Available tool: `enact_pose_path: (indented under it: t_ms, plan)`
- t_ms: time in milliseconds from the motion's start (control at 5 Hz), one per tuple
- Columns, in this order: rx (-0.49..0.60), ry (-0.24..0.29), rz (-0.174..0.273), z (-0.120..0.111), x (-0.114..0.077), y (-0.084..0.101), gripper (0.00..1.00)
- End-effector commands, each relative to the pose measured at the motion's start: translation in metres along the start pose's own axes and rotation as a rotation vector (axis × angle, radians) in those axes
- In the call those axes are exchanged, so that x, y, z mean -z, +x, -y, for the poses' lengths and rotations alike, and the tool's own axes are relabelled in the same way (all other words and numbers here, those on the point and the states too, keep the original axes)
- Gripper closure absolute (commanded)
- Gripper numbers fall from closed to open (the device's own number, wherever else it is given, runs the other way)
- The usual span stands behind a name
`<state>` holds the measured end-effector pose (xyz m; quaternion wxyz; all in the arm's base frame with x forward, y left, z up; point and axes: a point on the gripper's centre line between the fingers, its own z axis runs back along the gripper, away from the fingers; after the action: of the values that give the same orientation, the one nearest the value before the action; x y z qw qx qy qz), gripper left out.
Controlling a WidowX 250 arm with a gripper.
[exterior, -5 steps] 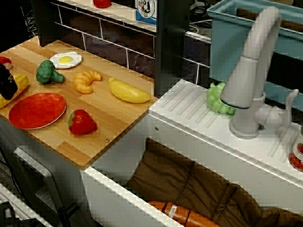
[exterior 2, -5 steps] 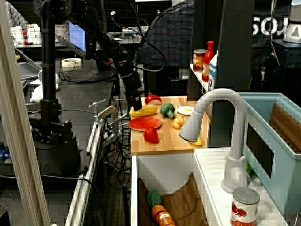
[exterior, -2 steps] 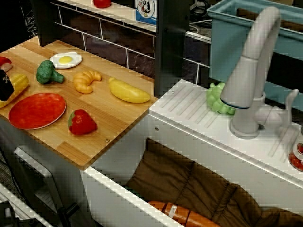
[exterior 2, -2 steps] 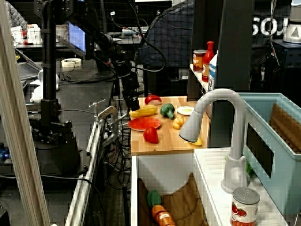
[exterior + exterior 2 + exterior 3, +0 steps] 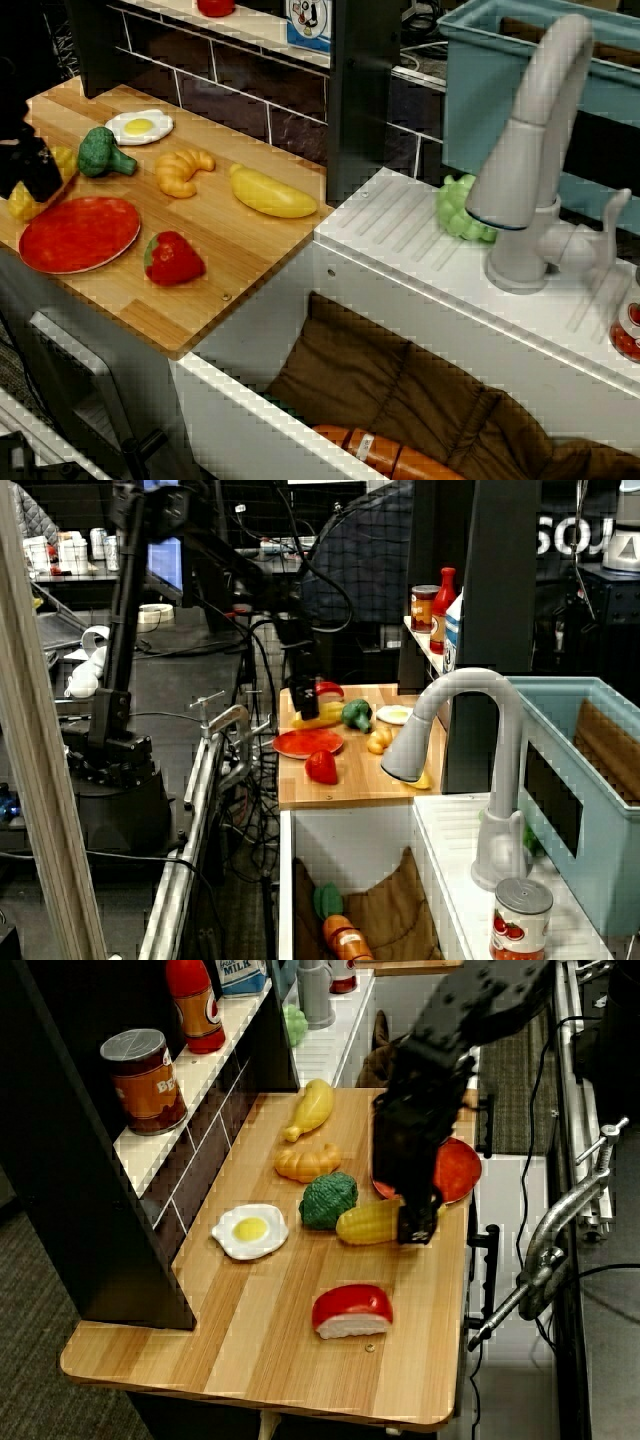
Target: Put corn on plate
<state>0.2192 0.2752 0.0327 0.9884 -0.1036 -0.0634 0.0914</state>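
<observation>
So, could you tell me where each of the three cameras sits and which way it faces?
Sink-side view: above the sink, facing the board; plate, corn; only the gripper at the left edge.
Far view: raised behind the faucet, facing the whole arm.
Shelf-end view: above the board's far end, facing the sink, gripper on the corn.
All share corn, plate, broccoli.

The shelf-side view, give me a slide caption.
Gripper at the corn, beside the broccoli, plate just behind.
</observation>
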Motion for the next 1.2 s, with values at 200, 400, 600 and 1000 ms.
enact_pose_path:
  t_ms: [200,400,600,1000]
  plan:
    - [0.006,0.135,0.087,-0.006,-0.010,-0.004,1.00]
    - [0.003,0.132,0.081,-0.006,-0.011,-0.005,1.00]
    - [-0.041,0.085,0.079,-0.005,-0.018,0.004,1.00]
    - [-0.069,-0.202,0.033,0.026,-0.086,0.036,1.00]
